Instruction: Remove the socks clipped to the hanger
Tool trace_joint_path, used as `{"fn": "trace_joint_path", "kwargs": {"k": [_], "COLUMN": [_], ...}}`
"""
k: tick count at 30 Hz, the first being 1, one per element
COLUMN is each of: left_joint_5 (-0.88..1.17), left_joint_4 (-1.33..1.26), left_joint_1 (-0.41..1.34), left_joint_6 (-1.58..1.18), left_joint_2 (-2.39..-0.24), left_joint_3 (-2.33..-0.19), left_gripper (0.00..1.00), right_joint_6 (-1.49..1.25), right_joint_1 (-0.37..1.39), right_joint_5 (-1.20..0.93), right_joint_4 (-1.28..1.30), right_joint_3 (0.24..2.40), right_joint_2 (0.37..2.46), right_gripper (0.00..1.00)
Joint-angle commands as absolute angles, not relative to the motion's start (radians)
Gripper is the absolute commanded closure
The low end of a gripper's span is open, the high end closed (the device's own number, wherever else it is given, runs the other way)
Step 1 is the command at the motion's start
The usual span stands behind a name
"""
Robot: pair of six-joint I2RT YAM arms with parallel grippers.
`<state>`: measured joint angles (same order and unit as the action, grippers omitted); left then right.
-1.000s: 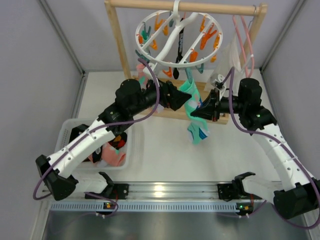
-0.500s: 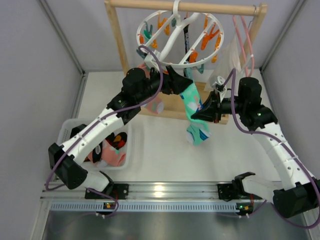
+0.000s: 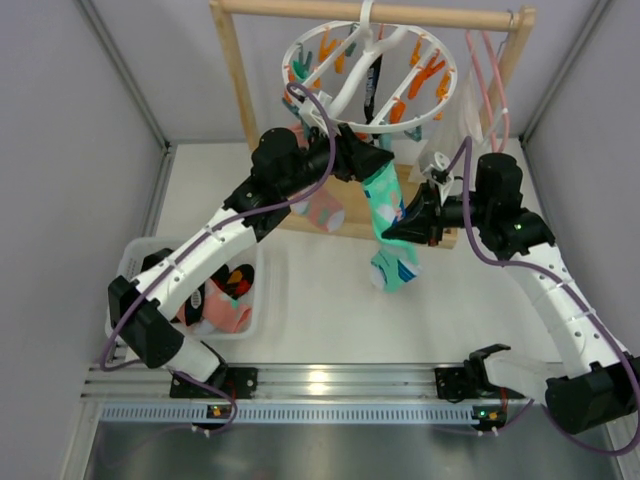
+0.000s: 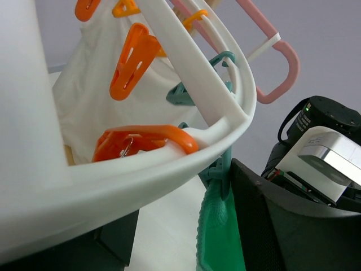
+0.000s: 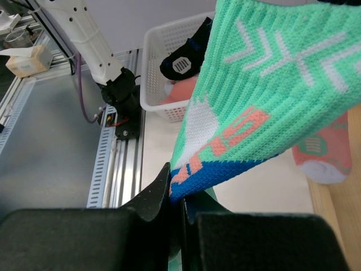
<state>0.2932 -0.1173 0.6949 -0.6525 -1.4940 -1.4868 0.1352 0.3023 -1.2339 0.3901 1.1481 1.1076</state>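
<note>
I hold the green sock (image 3: 385, 205) taut, right claw (image 3: 398, 230) clamped on it, so my left claw (image 3: 372, 162), jaws apart, can pinch its clip (image 4: 219, 167) at the hanger (image 4: 141, 183) rim.

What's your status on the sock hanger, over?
Left gripper open, straddling the teal clip holding the green sock. Right gripper shut on that sock. Sock not yet off the hanger. Hanger rim close over left gripper.
</note>
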Motion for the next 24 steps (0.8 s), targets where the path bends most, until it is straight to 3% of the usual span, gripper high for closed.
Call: {"fn": "trace_joint_path", "kwargs": {"k": [1,2,5,7,13,18,24], "left_joint_5": [0.336,0.337,0.344,0.347,0.282,0.138,0.124], "left_joint_4": [-0.308,-0.314,-0.322,-0.322,-0.348,-0.347,-0.347], "left_joint_1": [0.689,0.689,0.69,0.692,0.718,0.771,0.816], "left_joint_6": [-0.634,-0.635,-0.637,-0.635,-0.624,-0.592,-0.575], "left_joint_2": [-1.512,-1.516,-1.522,-1.519,-1.457,-1.332,-1.232], "left_joint_3": [-1.555,-1.558,-1.557,-1.545,-1.408,-1.264,-1.201], "left_gripper": [0.35,0.34,0.17,0.12,0.05,0.02,0.02], "right_joint_6": [0.166,0.167,0.169,0.166,-0.062,-0.072,-0.063], "right_joint_1": [0.296,0.296,0.298,0.296,0.298,0.296,0.298], "right_joint_5": [-1.335,-1.338,-1.335,-1.33,-1.232,-1.212,-1.272], "right_joint_4": [0.465,0.465,0.465,0.46,0.24,0.233,0.23], "right_joint_3": [1.175,1.175,1.17,1.172,1.126,1.134,1.129], "right_joint_2": [1.107,1.109,1.117,1.12,1.101,1.123,1.124], "right_gripper": [1.0,1.0,1.0,1.0,1.0,1.0,1.0]}}
